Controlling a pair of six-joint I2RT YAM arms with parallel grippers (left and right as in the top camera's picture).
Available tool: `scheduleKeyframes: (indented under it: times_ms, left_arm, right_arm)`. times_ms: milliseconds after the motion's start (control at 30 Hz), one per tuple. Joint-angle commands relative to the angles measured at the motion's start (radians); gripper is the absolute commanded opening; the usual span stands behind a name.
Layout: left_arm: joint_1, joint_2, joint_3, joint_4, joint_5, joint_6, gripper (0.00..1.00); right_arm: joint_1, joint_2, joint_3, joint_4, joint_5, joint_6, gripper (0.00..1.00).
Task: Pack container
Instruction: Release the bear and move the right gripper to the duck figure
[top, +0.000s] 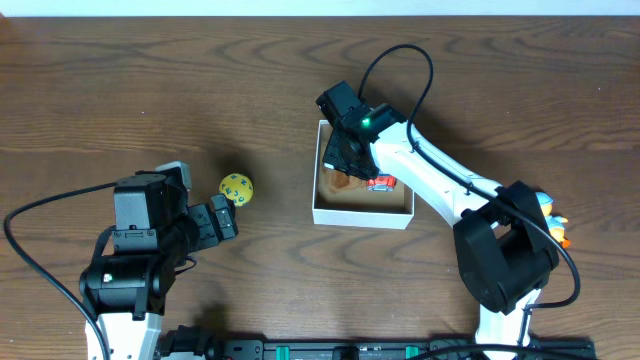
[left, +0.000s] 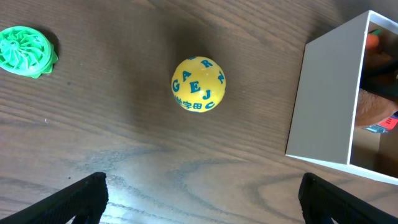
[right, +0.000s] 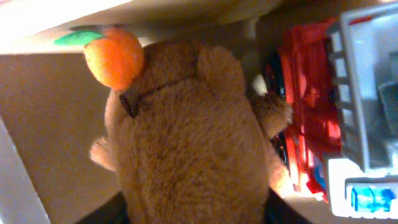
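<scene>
Nearest me, the left gripper (left: 203, 186) hangs wide open over the dark wood-grain table (top: 120, 90), holding nothing. Just past it sits a smooth yellow ball (left: 198, 84) printed with blue letters. Off to one side lies a green ridged disc (left: 25, 51). Beyond the ball, near the table's middle, stands the box (top: 362, 218). It is small, square, open-topped cardboard, with flat white walls outside and tan inside. The right gripper (top: 350, 160) reaches down into it, its dark fingers either side of a fuzzy brown plush (right: 186, 155) with an orange fruit on its head. Whether they pinch it I cannot tell. A red and grey plastic truck (right: 323, 118) lies against the plush.
</scene>
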Motion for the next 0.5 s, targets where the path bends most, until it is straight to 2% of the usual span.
scheduleKeyframes:
  times_ms: [0,133,200,300,367,467]
  left_arm:
    - [0.002,0.000,0.015,-0.006,0.005,-0.006,0.98]
    - [0.002,0.000,0.015,-0.006,0.005,-0.006,0.98]
    - [0.002,0.000,0.015,-0.006,0.005,-0.006,0.98]
    - [0.002,0.000,0.015,-0.006,0.005,-0.006,0.98]
    - [0.002,0.000,0.015,-0.006,0.005,-0.006,0.98]
    - [0.002,0.000,0.015,-0.006,0.005,-0.006,0.98]
  right_arm:
    - [-0.009,0.004,0.004,0.005,0.022,-0.040,0.53]
    - [-0.010,0.004,0.026,-0.013,0.022,-0.054,0.60]
    - [-0.010,0.003,0.042,-0.025,0.023,-0.055,0.68]
    - [-0.010,-0.010,0.067,-0.039,0.031,-0.073,0.72]
    - [-0.010,-0.024,0.086,-0.060,0.058,-0.074,0.83]
    - [-0.011,-0.051,0.113,-0.070,0.073,-0.115,0.89]
